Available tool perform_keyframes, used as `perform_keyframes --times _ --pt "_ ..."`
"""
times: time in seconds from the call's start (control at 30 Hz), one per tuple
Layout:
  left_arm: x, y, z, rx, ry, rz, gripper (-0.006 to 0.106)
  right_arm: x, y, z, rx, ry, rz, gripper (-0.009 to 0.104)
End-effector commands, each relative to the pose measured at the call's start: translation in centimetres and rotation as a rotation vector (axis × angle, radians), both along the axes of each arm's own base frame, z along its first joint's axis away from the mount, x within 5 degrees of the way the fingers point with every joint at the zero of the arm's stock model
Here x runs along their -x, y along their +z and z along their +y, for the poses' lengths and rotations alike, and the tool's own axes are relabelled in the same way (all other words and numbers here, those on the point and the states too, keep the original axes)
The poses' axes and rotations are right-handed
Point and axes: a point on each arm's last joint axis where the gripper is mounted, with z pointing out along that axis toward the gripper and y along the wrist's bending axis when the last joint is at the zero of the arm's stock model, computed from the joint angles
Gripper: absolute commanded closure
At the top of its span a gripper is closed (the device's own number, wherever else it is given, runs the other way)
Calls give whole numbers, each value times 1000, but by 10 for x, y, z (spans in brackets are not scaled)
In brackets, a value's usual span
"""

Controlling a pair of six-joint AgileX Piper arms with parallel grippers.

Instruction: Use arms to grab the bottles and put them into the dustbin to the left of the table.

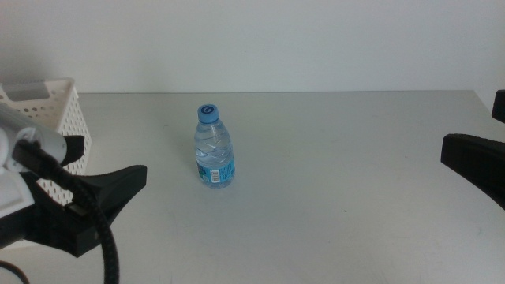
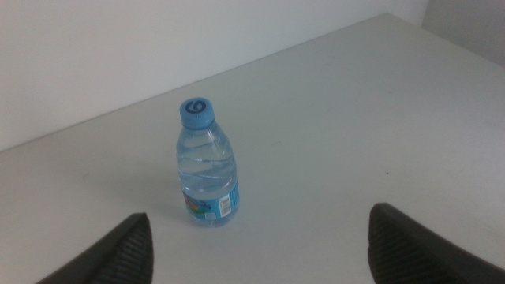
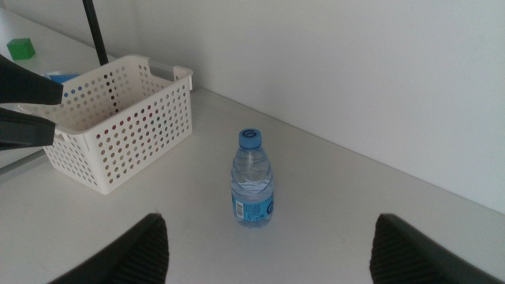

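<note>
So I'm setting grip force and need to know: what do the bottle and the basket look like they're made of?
Bottle: thin clear plastic, seemingly glossy; you see straight through the ribbed body, under a blue cap, with a blue printed label round its base. Probably yields to squeezing. Basket: white opaque plastic, apparently moulded and matte, its walls punched with rows of round holes; looks stiff.

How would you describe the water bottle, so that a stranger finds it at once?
Start from the white perforated basket at the table's left end. To its right, standing alone and upright, is the water bottle. It is clear plastic with a blue cap and blue label.
</note>
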Motion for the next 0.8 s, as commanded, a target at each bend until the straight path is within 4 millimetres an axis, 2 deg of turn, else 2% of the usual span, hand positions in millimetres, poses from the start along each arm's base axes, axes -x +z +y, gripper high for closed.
perform_keyframes --times 0.0,0.3,0.53,0.77 --pt "-2 19 0 89 19 -107 7 1 18 -2 -60 -10 -98 30" --pt "-5 24 0 150 38 -136 7 1 18 -2 -60 -10 -98 30" --pt "-33 36 -14 194 58 -203 7 1 18 -2 -60 -10 -98 30" --pt "-69 60 -23 78 80 -279 7 1 18 -2 -60 -10 -98 30"
